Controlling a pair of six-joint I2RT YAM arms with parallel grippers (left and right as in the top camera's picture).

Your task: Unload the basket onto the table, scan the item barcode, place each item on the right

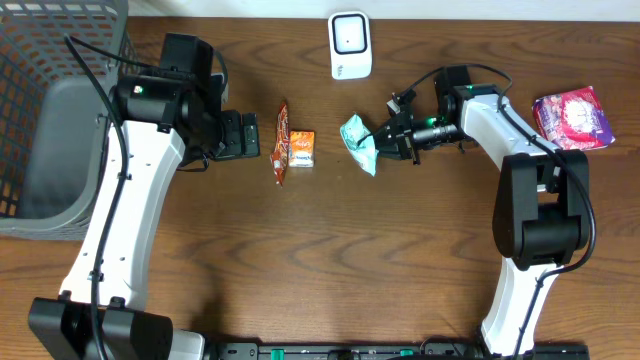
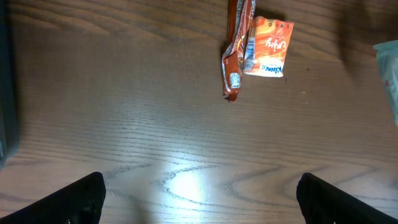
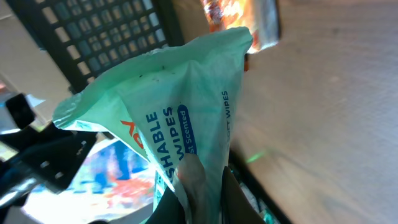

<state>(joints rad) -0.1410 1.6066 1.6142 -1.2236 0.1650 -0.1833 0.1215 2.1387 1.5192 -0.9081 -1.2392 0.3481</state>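
My right gripper [image 1: 386,134] is shut on a mint-green packet of wipes [image 1: 358,143], held well above the table, right of centre. In the right wrist view the packet [image 3: 180,106] fills the frame with blue "WIPES" lettering, pinched at its lower end by my right gripper [image 3: 202,196]. No barcode shows on the visible face. A white scanner [image 1: 350,45] stands at the back edge, above and slightly left of the packet. My left gripper [image 1: 246,135] is open and empty over bare wood, and the left wrist view shows my left gripper [image 2: 202,202] with its jaws wide apart.
A brown snack bar [image 1: 281,143] and an orange tissue pack [image 1: 301,148] lie side by side between the grippers; the snack bar [image 2: 236,50] and the tissue pack [image 2: 268,47] also appear in the left wrist view. A pink packet [image 1: 572,118] lies far right. A grey mesh basket [image 1: 40,120] stands at the left edge.
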